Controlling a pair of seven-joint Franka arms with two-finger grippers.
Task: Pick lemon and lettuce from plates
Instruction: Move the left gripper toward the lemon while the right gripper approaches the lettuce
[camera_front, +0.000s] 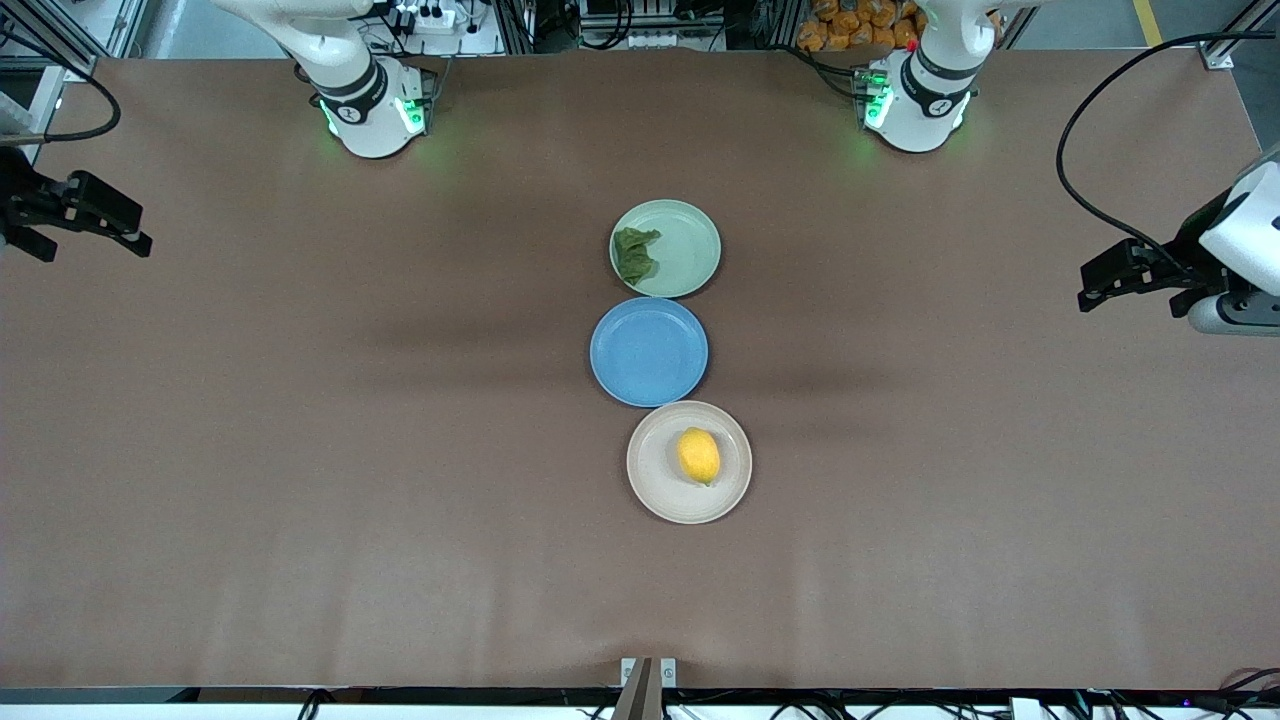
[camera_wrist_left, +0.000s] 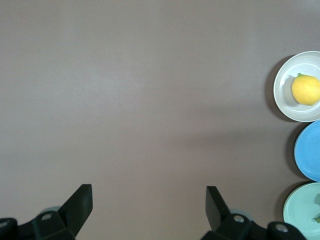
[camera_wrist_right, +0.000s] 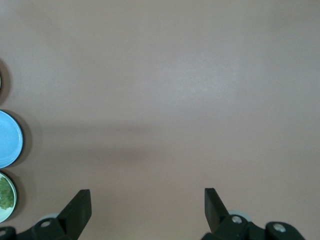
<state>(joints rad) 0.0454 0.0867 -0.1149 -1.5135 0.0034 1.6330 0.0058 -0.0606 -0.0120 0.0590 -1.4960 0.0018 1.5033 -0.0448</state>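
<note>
The left tool hangs empty, jaws wide, over bare tabletop at the left arm's end. The right tool waits likewise, wide and empty, at the right arm's end. Mid-tabletop, the lettuce lies at 9 o'clock on the green plate; a blue plate sits between; the lemon rests on the beige plate, nearest the front camera.

Robotics lab: aluminium framing, cables, brown-covered table.
</note>
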